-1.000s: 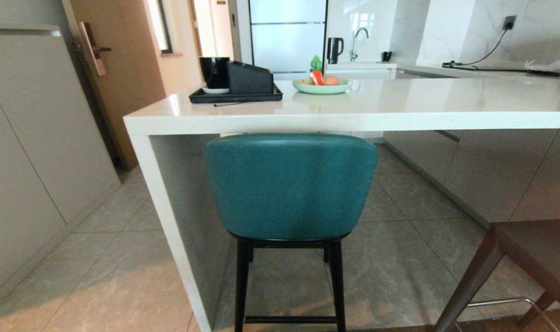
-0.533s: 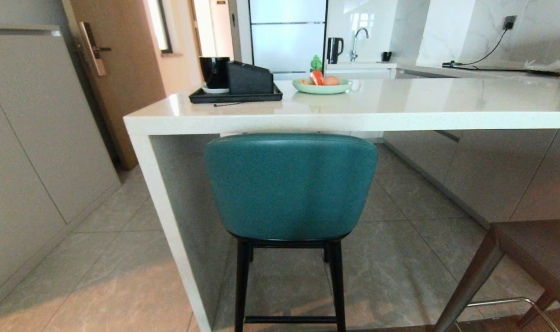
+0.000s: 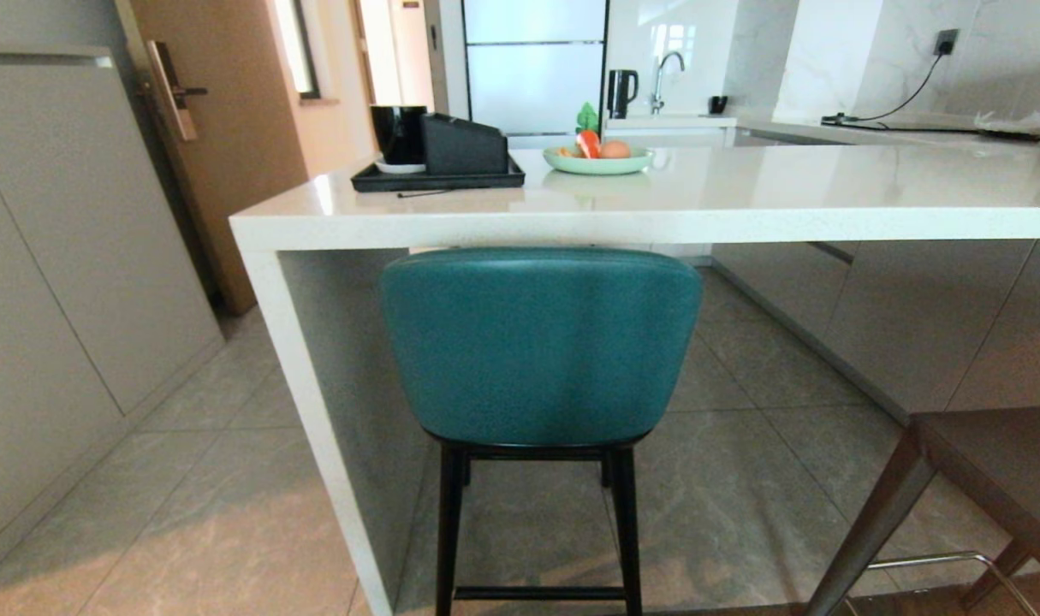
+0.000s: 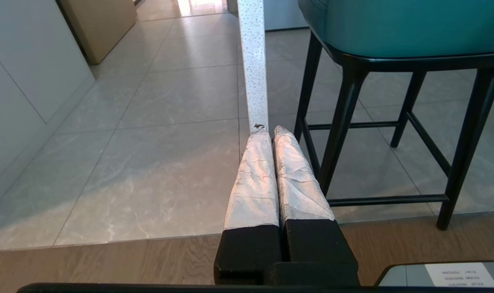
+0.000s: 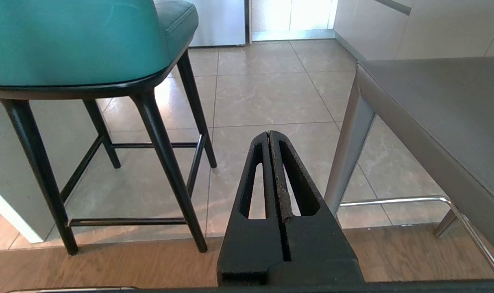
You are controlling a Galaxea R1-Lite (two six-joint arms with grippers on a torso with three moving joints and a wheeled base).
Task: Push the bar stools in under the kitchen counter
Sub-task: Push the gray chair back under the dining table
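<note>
The teal bar stool (image 3: 541, 342) stands straight ahead, its rounded back just below the edge of the white kitchen counter (image 3: 656, 224), its thin black legs on the tiles. The grey bar stool (image 3: 990, 479) shows only as a seat corner and one leg at the lower right. Neither gripper appears in the head view. My left gripper (image 4: 270, 129) is shut, hanging low over the floor near the counter's side leg (image 4: 253, 61) and the teal stool's legs (image 4: 344, 122). My right gripper (image 5: 269, 133) is shut too, low between the teal stool (image 5: 80, 40) and the grey stool (image 5: 438, 106).
A black tray (image 3: 438, 175) with a black box and a cup, and a green plate (image 3: 598, 159) of fruit, sit on the counter. Grey cabinets (image 3: 66, 282) line the left wall, with a wooden door (image 3: 220, 128) behind. Wood flooring meets grey tiles (image 4: 108, 260) under the grippers.
</note>
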